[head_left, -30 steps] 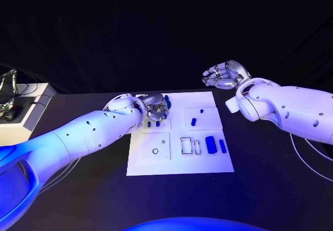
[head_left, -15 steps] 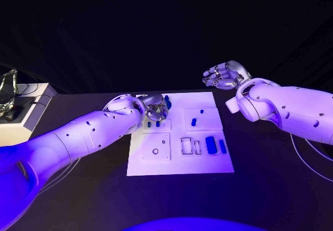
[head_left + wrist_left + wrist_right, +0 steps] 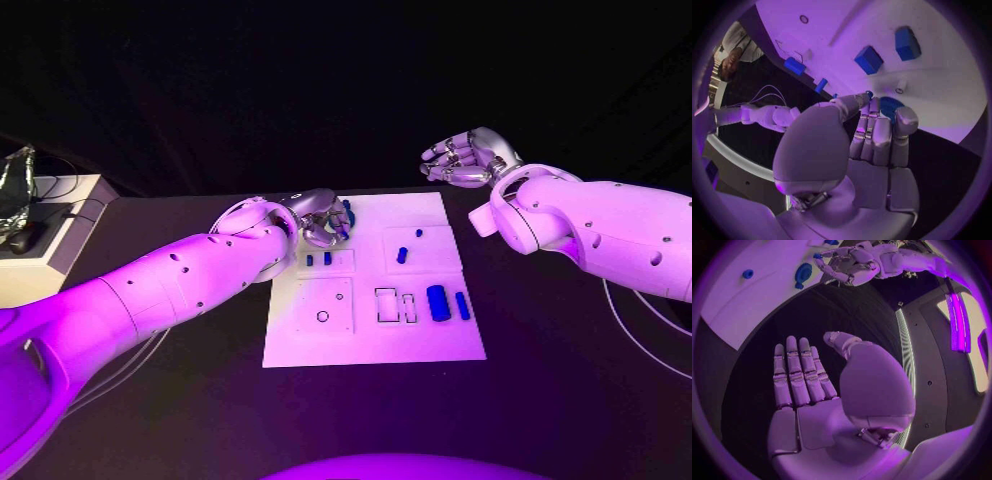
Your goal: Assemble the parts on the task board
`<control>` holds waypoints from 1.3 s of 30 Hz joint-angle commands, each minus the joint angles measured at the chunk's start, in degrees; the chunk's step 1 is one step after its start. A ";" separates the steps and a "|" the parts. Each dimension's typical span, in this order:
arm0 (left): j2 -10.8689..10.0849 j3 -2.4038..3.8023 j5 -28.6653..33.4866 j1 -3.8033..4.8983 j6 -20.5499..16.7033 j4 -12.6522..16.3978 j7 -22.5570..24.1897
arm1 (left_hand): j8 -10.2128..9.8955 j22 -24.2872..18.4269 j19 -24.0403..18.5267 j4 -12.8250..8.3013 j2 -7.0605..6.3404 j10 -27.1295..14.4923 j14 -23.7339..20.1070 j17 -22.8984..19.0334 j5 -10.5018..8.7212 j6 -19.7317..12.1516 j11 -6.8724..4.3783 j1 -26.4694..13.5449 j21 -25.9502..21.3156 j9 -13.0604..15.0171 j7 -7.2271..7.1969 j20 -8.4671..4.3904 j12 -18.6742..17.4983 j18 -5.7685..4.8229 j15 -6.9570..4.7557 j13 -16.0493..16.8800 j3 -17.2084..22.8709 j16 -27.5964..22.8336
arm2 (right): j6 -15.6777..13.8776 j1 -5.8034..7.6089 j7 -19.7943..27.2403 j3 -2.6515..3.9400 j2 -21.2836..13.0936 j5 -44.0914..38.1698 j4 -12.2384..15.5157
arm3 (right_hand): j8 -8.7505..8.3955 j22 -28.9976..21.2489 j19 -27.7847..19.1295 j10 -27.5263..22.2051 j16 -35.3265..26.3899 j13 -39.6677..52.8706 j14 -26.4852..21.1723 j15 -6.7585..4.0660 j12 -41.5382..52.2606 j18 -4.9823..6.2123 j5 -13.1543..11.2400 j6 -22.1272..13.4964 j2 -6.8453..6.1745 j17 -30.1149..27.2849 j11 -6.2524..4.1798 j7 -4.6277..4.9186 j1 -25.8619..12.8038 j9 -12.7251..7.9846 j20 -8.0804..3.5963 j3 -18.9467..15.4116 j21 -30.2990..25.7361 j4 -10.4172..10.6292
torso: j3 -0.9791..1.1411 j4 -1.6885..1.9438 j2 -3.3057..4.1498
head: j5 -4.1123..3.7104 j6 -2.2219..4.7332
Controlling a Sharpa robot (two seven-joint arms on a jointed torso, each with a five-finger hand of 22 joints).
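One blue part, seemingly pinched by left hand; right hand half-curled.

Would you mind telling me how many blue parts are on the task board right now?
7: one tall part beside the left hand, two small ones just nearer, two mid-board, two near the right edge. The hand may hide others.

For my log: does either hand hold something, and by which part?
Right hand: nothing. Left hand is at a blue part; a grip cannot be told.
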 commanded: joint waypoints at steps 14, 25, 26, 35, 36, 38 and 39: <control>-5.43 2.09 7.38 -0.03 1.53 4.33 -0.06 | -0.42 0.03 0.30 -0.31 -0.04 0.47 0.46 -0.17 0.23 0.19 0.02 -0.76 0.30 -0.12 0.25 0.04 -0.52 -0.85 0.14 -0.09 0.00 0.13 | 0.28 0.02 0.78 0.03 -0.32 -0.54 -0.12 | -0.16 -0.05 0.29 -0.30 -0.36 -0.03 0.26 0.17 0.06 0.47 0.27 0.30 -0.09 -0.08 -0.15 0.13 0.27 0.05 -0.25 0.15 0.01 -0.13 | -0.15 0.76 -0.42 | -0.21 -0.20; -6.41 2.19 4.52 -0.73 1.22 3.31 0.29 | -0.45 0.04 0.30 -0.32 -0.07 0.47 0.39 -0.38 0.22 0.19 0.03 -0.81 0.30 -0.13 0.25 0.05 -0.59 -0.85 0.15 -0.09 -0.01 0.08 | 0.41 -0.01 0.75 0.03 -0.19 -0.54 -0.20 | -0.17 -0.15 0.27 -0.27 -0.38 -0.02 0.27 0.17 0.10 0.47 0.28 0.36 -0.12 -0.11 -0.17 0.11 0.25 0.06 -0.25 0.19 -0.02 -0.16 | -0.10 0.58 -0.33 | 0.29 -0.38; -6.31 2.18 4.32 -0.76 1.27 3.06 0.32 | -0.46 0.08 0.33 -0.34 -0.06 0.50 0.36 -0.46 0.22 0.21 0.03 -0.83 0.33 -0.14 0.24 0.05 -0.65 -0.86 0.16 -0.10 0.00 0.05 | 0.41 -0.02 0.75 0.03 -0.17 -0.54 -0.20 | -0.17 -0.15 0.27 -0.27 -0.38 -0.02 0.27 0.17 0.10 0.47 0.28 0.36 -0.12 -0.11 -0.17 0.11 0.25 0.06 -0.25 0.19 -0.02 -0.16 | -0.09 0.58 -0.33 | 0.29 -0.38; -5.58 2.10 3.72 -1.21 1.95 1.36 0.28 | -0.48 0.08 0.32 -0.37 -0.06 0.53 0.33 -0.55 0.21 0.23 0.02 -0.84 0.33 -0.15 0.23 0.06 -0.70 -0.86 0.16 -0.10 0.01 0.03 | 0.43 -0.02 0.77 0.03 -0.12 -0.54 -0.19 | -0.18 -0.18 0.26 -0.27 -0.40 -0.02 0.27 0.17 0.10 0.47 0.28 0.37 -0.12 -0.12 -0.17 0.11 0.24 0.06 -0.25 0.20 -0.03 -0.16 | -0.03 0.57 -0.28 | 0.27 -0.66; -5.51 2.10 3.71 -1.25 2.05 1.23 0.30 | -0.48 0.08 0.32 -0.37 -0.06 0.53 0.33 -0.55 0.21 0.23 0.02 -0.84 0.33 -0.15 0.23 0.06 -0.70 -0.86 0.16 -0.10 0.01 0.03 | 0.44 -0.02 0.77 0.03 -0.12 -0.54 -0.19 | -0.18 -0.18 0.26 -0.27 -0.40 -0.02 0.27 0.17 0.10 0.47 0.28 0.37 -0.12 -0.12 -0.17 0.11 0.24 0.06 -0.25 0.20 -0.03 -0.16 | -0.01 0.57 -0.31 | 0.26 -0.68; -5.36 2.09 3.70 -1.32 2.19 1.07 0.33 | -0.48 0.08 0.32 -0.37 -0.06 0.53 0.33 -0.55 0.21 0.23 0.02 -0.84 0.33 -0.15 0.23 0.06 -0.70 -0.86 0.16 -0.10 0.01 0.03 | 0.44 -0.03 0.77 0.03 -0.12 -0.54 -0.19 | -0.18 -0.18 0.26 -0.27 -0.40 -0.02 0.27 0.17 0.10 0.47 0.28 0.37 -0.12 -0.12 -0.17 0.11 0.24 0.06 -0.25 0.20 -0.03 -0.16 | 0.00 0.58 -0.30 | 0.27 -0.68; -5.30 2.09 3.70 -1.34 2.28 1.03 0.33 | -0.48 0.08 0.32 -0.37 -0.06 0.53 0.33 -0.55 0.21 0.23 0.02 -0.84 0.33 -0.15 0.23 0.06 -0.70 -0.86 0.16 -0.10 0.01 0.03 | 0.45 -0.03 0.77 0.03 -0.10 -0.54 -0.19 | -0.18 -0.18 0.26 -0.27 -0.40 -0.02 0.27 0.17 0.10 0.47 0.28 0.37 -0.12 -0.12 -0.17 0.11 0.24 0.06 -0.25 0.20 -0.03 -0.16 | -0.01 0.58 -0.31 | 0.29 -0.69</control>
